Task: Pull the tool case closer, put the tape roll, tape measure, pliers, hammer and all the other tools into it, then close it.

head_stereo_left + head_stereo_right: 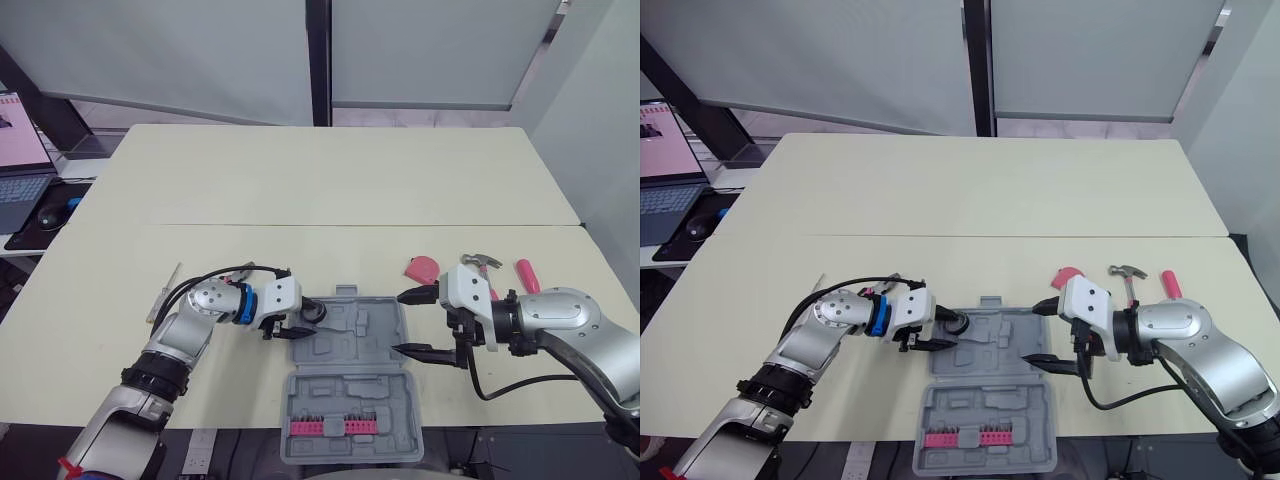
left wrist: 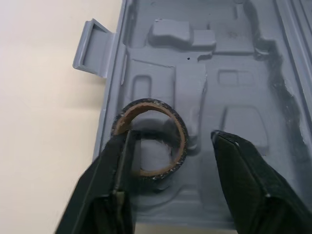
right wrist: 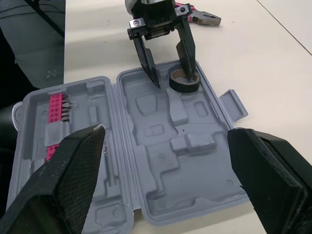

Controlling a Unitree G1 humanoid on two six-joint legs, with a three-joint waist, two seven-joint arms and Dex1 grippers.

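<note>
- Tape roll [image 3: 184,87]: black ring with a brown card core, lying flat in the left recess of the tray.
- Tool case [image 1: 350,335]: grey moulded plastic, open, near the front edge of the counter [image 1: 330,200].
- Left end effector [image 1: 308,320]: fingers spread over the roll, not pinching it; placing not yet complete.
- Right end effector [image 1: 400,322]: spread wide and empty at the case's right edge.
- Next: close the left fingers on the tape roll and adjust its place.

The pale table [image 1: 330,190] carries an open grey case [image 1: 345,380] at its near edge. Right of the case lie a pink tape measure [image 1: 424,268], a hammer [image 1: 481,262] and a pink-handled tool [image 1: 527,276], close together. Left of it lie pliers [image 3: 197,14] and, further left, a thin pale tool [image 1: 165,291].
</note>
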